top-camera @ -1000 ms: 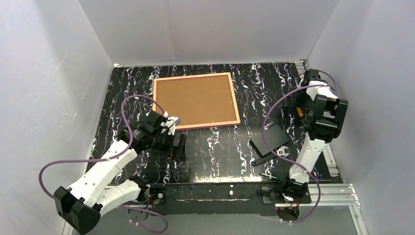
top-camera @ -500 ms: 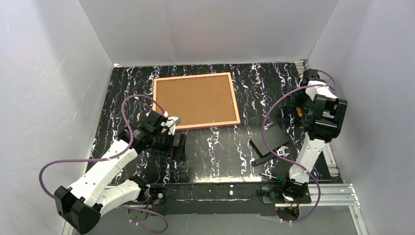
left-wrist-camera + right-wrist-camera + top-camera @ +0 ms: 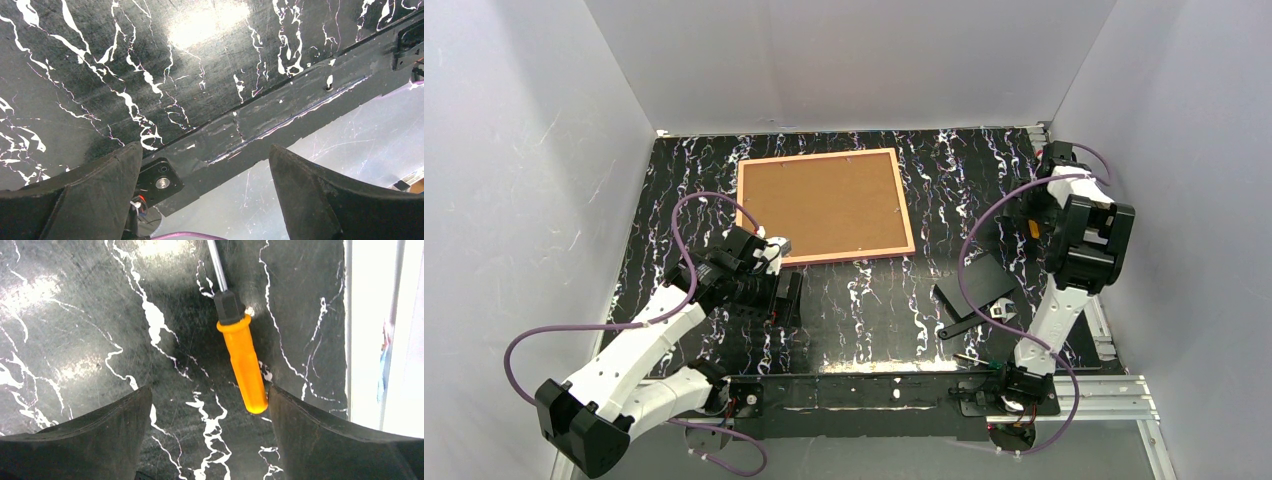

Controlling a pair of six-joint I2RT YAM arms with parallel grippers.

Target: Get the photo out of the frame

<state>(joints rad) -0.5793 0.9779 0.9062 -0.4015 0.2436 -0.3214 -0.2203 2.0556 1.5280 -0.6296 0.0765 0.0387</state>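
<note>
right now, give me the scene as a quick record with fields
frame: lying flat at the far middle of the table, brown back facing up
photo: not visible
left pincer: open, empty, over the table's near edge
right pincer: open, holding nothing
screwdriver: orange handle, lying on the table under the right pincer
task status: back in place, photo not yet out

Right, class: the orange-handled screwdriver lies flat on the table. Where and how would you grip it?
Grip the screwdriver's orange handle mid-length, from straight above, jaws across its width: it lies flat, and the handle is thicker than the thin metal shaft.
</note>
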